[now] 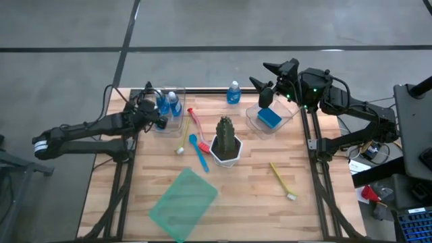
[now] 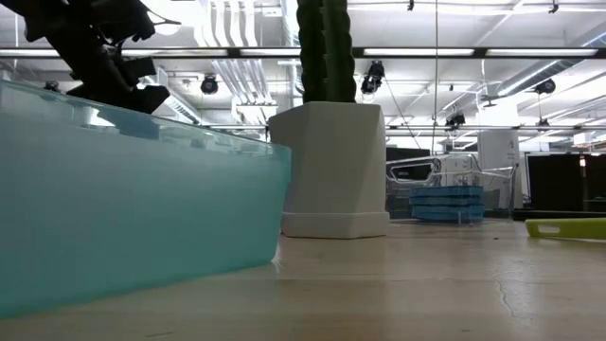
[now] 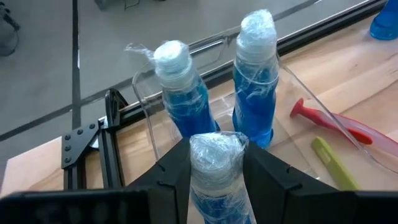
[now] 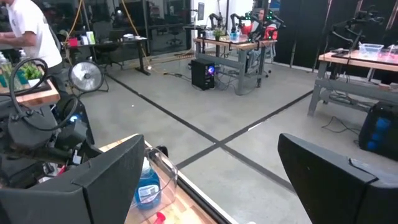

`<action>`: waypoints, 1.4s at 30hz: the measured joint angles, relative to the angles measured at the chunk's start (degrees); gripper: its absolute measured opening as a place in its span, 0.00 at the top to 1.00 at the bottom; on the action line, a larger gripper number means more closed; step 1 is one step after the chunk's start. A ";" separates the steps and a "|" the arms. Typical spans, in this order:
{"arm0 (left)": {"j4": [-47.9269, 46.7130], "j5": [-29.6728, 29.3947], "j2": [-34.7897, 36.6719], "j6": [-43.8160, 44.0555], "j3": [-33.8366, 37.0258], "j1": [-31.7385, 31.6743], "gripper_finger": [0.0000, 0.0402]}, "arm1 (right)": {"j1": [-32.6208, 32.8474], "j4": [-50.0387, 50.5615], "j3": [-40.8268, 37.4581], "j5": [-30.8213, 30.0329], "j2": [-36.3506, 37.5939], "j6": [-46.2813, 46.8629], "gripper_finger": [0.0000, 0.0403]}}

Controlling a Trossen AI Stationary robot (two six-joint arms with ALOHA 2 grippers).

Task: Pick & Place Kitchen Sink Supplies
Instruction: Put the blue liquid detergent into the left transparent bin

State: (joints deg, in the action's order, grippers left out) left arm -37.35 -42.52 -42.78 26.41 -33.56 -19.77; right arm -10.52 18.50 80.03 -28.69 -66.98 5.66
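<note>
My left gripper [image 3: 216, 186] [image 1: 154, 113] is at the table's far left, shut on a small blue bottle with a wrapped white cap [image 3: 216, 152]. Just beyond it, two more blue bottles [image 3: 180, 93] [image 3: 256, 87] stand upright in a clear bin [image 1: 170, 116]. Another blue bottle [image 1: 233, 92] stands alone by the far edge. My right gripper [image 1: 268, 84] [image 4: 217, 180] hovers open above a second clear bin [image 1: 287, 118], which holds a blue sponge [image 1: 268, 118]. Red [image 1: 196, 121], yellow [image 1: 182, 140] and lime [image 1: 282, 179] brushes and a blue utensil lie flat on the table. My left gripper pinches the bottle between its two fingers [image 3: 177, 174], just below the wrapped cap [image 3: 217, 146]. The fingers come from the table's left side, one on each side of the bottle. The bottle stands upright in the hold; its base is hidden by the gripper.
A dark green cactus in a white pot [image 1: 226, 140] [image 2: 336, 170] stands mid-table among the brushes. A translucent green sheet [image 1: 183, 197] lies near the front edge and fills the low view's left [image 2: 142, 208]. A person shows in the room behind [image 4: 25, 31].
</note>
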 joint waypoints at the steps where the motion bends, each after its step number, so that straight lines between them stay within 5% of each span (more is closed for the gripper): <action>1: -0.12 -0.12 0.17 -0.01 0.03 0.00 0.70 | 0.00 0.00 0.00 0.00 0.00 0.15 0.09; 23: -1.68 1.57 1.13 3.60 -1.69 -0.02 0.60 | 0.00 0.08 -0.09 0.04 0.00 0.16 0.09; 33: -2.25 5.55 1.98 2.30 -10.40 -0.01 0.60 | 0.00 0.07 -0.11 0.07 0.00 0.10 0.09; 42: 19.55 13.68 -3.69 -15.93 -18.66 -0.03 0.60 | -0.02 0.09 -0.24 0.19 0.00 -0.34 0.09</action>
State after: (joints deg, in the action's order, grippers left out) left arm -17.80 -28.84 -46.47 10.48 -52.22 -19.79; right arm -10.55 18.59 79.79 -28.50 -66.98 5.32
